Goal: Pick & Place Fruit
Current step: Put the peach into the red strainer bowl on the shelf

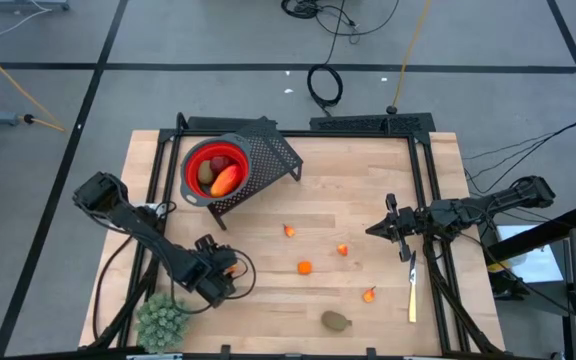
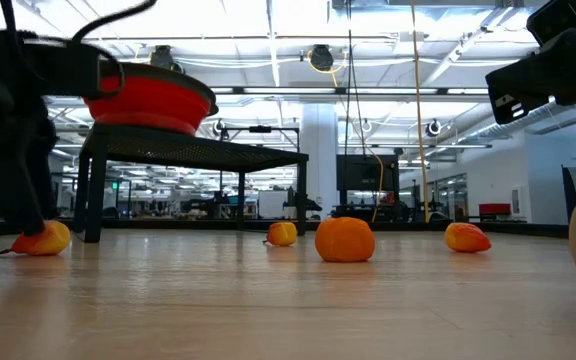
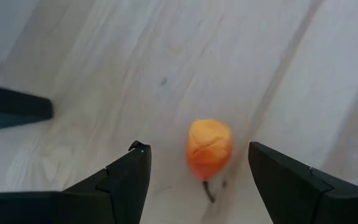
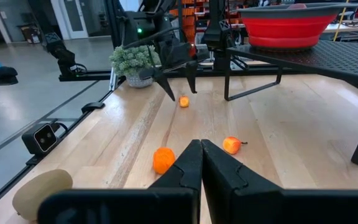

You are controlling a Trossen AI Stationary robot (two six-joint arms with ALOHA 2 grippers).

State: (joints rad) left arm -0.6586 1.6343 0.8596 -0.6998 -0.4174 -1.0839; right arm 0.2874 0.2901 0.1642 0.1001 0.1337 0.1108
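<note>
A small orange-red fruit with a short stem lies on the wooden table near the front left. My left gripper points steeply down over it, open, one finger on either side and neither touching it. The right wrist view shows the same fruit just below those fingers. More orange fruit pieces lie loose mid-table, and a brownish-green oval rests near the front edge. A red bowl on a black mesh stand holds an oval and a long red-orange piece. My right gripper waits shut at the right, level.
A pale green spiky plant stands at the front left corner, close to my left arm. The black mesh stand takes up the far left. A yellow-handled tool lies at the right. Bare wood lies between the loose pieces.
</note>
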